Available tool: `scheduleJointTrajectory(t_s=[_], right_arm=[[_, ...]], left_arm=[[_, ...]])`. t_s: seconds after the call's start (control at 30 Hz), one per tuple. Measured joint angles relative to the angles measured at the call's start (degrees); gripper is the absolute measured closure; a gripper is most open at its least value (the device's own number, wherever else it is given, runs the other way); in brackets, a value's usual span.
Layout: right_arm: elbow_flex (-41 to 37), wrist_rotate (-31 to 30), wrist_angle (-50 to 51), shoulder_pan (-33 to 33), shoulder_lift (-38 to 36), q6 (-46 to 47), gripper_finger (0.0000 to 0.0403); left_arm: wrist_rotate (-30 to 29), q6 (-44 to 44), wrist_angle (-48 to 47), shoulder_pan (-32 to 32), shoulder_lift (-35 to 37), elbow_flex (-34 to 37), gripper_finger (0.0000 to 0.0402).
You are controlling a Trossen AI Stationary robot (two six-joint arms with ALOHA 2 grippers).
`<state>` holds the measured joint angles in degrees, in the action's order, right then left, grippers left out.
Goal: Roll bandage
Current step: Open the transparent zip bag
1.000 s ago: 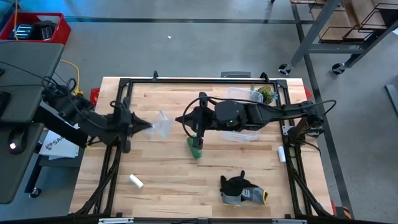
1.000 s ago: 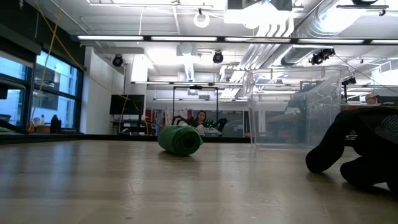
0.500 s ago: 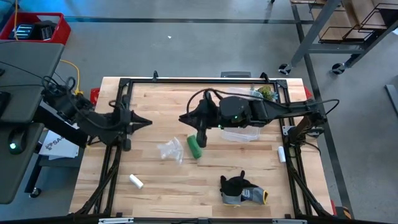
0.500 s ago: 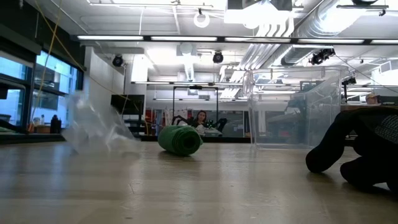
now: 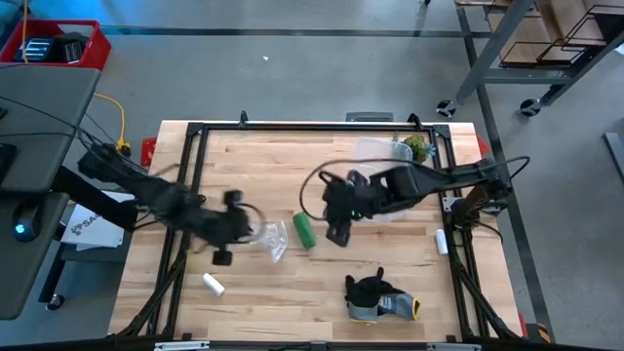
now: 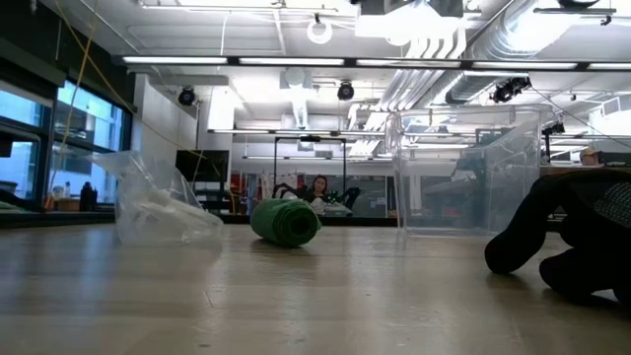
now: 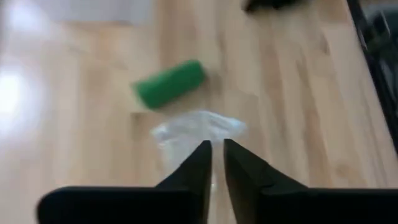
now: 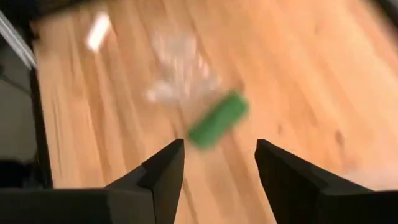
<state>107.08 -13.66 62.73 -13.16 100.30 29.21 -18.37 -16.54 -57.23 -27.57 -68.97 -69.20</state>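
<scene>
Already rolled: bandage lying free mid-table, long axis front-to-back. Right gripper just beside it, part open, empty, the nearer. Left gripper narrowed, high above clear plastic bag, other side.

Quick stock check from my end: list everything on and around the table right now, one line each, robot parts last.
bandage: one, bright green, rolled, lying mid-table.
plastic bag: one, clear, crumpled, just left of the bandage.
clear container: one, transparent, far right of the table, under the right arm.
green clump: one, at the far right corner.
white cylinder: one, near left.
second white cylinder: one, right edge.
glove: one, dark grey, near edge.
red bin: one, on the floor, upper left.
left claw: nearly shut, high above the bag.
right claw: open, right of the bandage.
</scene>
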Motion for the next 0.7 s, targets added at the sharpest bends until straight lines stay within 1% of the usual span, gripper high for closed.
scheduleJointTrajectory(t_s=[0.1, 0.2, 0.27, 0.37, 0.43, 0.53, 0.63, 0.7], right_arm=[[-4.1, 0.3, 2.9, -2.3, -0.4, 2.7, 0.0215], [-9.9, 0.5, 2.7, -5.2, -1.9, 6.9, 0.0217], [-14.3, 0.8, 2.1, -7.7, -3.5, 11.3, 0.0217], [-21.1, 0.7, -2.7, -11.8, -5.9, 19.0, 0.0217], [-25.0, 0.2, -6.7, -14.4, -7.6, 24.1, 0.0217], [-29.8, 0.1, -11.7, -17.9, -9.2, 31.0, 0.0217], [-32.5, -1.3, -14.3, -20.7, -9.3, 35.9, 0.0217], [-33.7, -2.8, -16.2, -22.1, -9.3, 38.6, 0.0218]], left_arm=[[10.5, 5.9, 5.0, 5.4, -4.8, -0.4, 0.0325], [17.5, 11.2, 7.8, 10.2, -10.2, -0.5, 0.0286], [21.8, 12.1, 9.2, 13.3, -13.9, -0.3, 0.0262], [29.2, 12.8, 9.8, 17.1, -18.7, -0.5, 0.0232], [31.1, 13.9, 9.5, 18.6, -21.8, -0.4, 0.0218], [31.5, 16.3, 8.2, 19.7, -25.0, -0.4, 0.0208], [31.6, 18.2, 7.6, 19.8, -28.3, -0.4, 0.0207], [30.6, 18.7, 7.7, 19.7, -30.4, -0.4, 0.0206]])
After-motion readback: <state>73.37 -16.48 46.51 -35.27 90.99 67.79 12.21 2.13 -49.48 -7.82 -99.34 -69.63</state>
